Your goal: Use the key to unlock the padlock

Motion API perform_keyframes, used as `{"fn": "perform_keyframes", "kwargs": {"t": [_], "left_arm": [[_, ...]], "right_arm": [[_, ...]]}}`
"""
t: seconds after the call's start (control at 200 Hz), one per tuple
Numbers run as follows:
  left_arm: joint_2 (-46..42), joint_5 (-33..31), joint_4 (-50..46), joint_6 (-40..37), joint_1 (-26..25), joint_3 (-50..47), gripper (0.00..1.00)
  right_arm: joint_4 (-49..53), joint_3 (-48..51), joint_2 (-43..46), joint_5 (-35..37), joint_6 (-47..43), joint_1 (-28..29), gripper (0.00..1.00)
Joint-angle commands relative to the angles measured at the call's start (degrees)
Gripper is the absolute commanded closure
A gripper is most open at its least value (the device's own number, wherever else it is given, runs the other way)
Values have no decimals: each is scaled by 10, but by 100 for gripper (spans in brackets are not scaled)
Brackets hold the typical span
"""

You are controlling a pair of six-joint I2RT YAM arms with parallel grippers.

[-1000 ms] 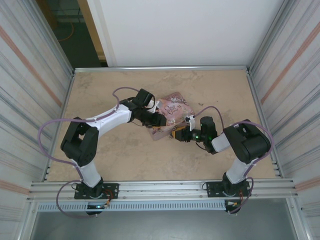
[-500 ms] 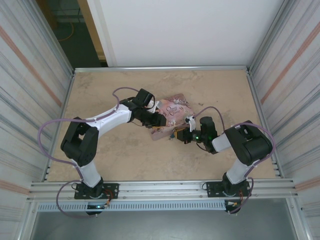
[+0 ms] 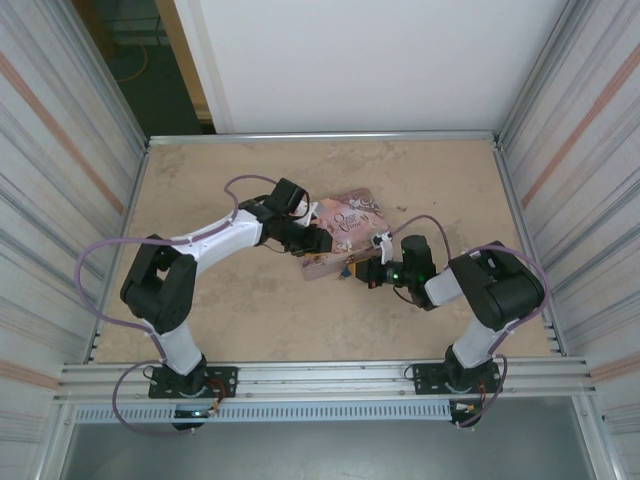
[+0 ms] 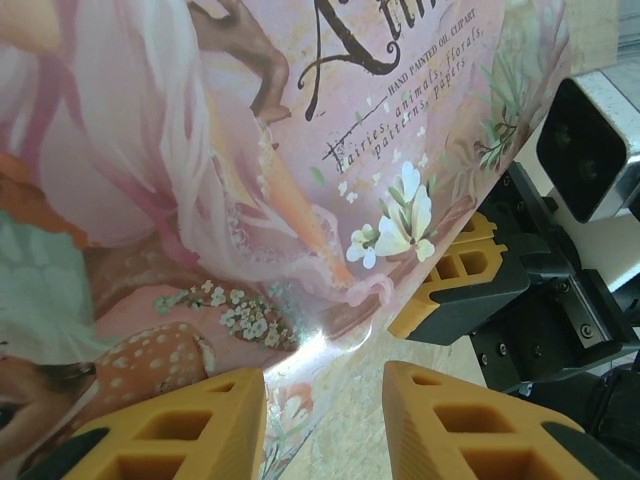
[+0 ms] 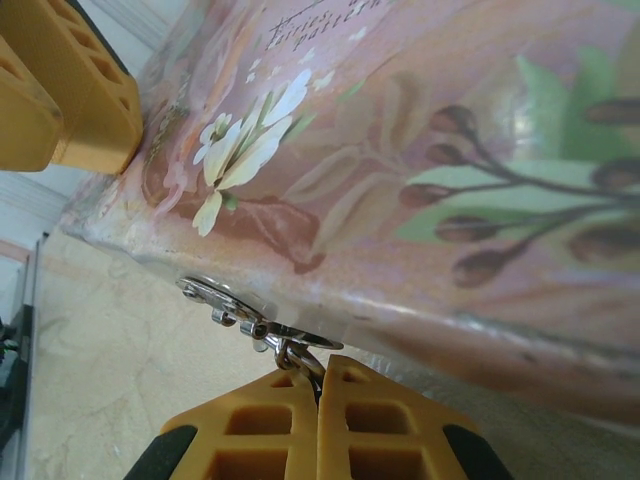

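Observation:
A small metal loop (image 5: 298,352) hangs from the hasp (image 5: 215,298) on the side of a pink illustrated tin box (image 3: 352,214); I take it for the padlock's shackle. My right gripper (image 5: 320,375) is shut on that loop, its fingertips touching. The padlock's blue body and the key are hidden in the right wrist view. In the top view the right gripper (image 3: 353,270) sits at the tin's near edge. My left gripper (image 4: 325,420) stands open astride a corner of the tin (image 4: 250,200), with bare table showing between its right finger and the tin wall. From above, the left gripper (image 3: 318,241) is at the tin's left side.
The sandy table (image 3: 250,320) is fenced by a metal rim (image 3: 320,135) and corrugated walls on both sides. In the left wrist view the right gripper's fingers (image 4: 450,285) are close to the tin's corner. The left gripper's fingers (image 5: 70,90) show at the right wrist view's upper left.
The right gripper's jaws have closed onto the metal loop at the hasp. The left arm has stayed where it was.

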State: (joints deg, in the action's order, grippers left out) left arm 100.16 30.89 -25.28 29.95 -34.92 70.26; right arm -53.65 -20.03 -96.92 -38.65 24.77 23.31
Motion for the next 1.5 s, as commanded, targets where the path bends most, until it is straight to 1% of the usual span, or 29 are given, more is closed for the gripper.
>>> {"fn": "perform_keyframes", "kwargs": {"t": [0.0, 0.205, 0.486, 0.787, 0.972, 1.308, 1.493], "left_arm": [[4, -9, -9, 8, -9, -27, 64], [-4, -9, -3, 14, -12, -41, 63], [-13, -9, 3, 19, -14, -59, 63], [-19, -10, 17, 28, -18, -73, 63], [-20, -11, 18, 30, -19, -75, 63], [-21, -12, 19, 28, -19, -76, 63], [-20, -12, 17, 27, -18, -75, 63]], "right_arm": [[-88, 8, -9, -15, 45, -5, 100], [-175, 26, -44, -10, 104, -19, 100], [-212, 36, -54, -7, 139, -37, 100], [-260, 33, -77, -9, 204, -51, 100], [-269, 30, -90, -3, 224, -50, 100], [-270, 16, -82, 4, 250, -50, 100], [-270, 11, -82, 17, 279, -50, 100]]}}
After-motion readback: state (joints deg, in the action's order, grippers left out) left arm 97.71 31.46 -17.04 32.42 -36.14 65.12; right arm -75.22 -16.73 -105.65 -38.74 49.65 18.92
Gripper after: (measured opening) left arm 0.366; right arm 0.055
